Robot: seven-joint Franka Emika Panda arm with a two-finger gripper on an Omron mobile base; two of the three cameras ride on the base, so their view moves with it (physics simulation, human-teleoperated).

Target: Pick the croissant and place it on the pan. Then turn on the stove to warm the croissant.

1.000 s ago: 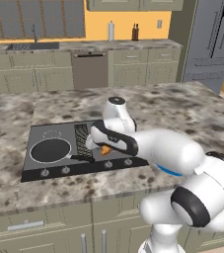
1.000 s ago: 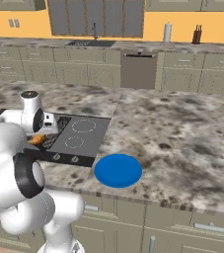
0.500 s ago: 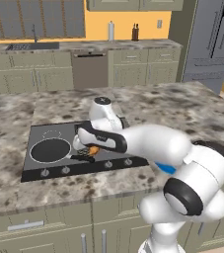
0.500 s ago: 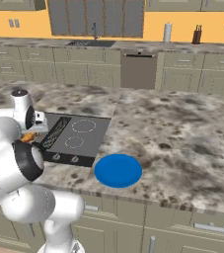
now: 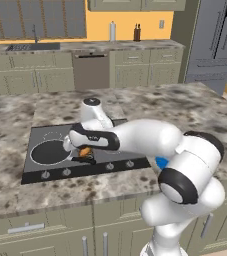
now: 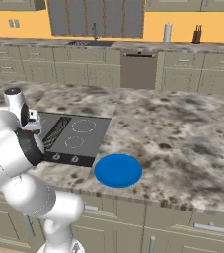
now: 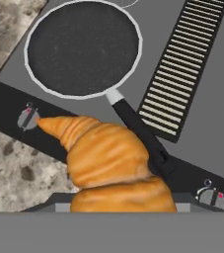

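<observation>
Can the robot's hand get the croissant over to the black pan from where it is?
Probably yes. The gripper holds the croissant above the stove's front edge, and the pan sits close by, empty, with nothing between them.

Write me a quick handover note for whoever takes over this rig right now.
Gripper: shut on the croissant, carried above the stove's front edge, beside the pan's handle.
Pan: empty, on the stove's left burner.
Blue plate: on the counter right of the stove, bare.
Done: croissant picked up.
Left: set it in the pan, release, then turn a front knob on.
</observation>
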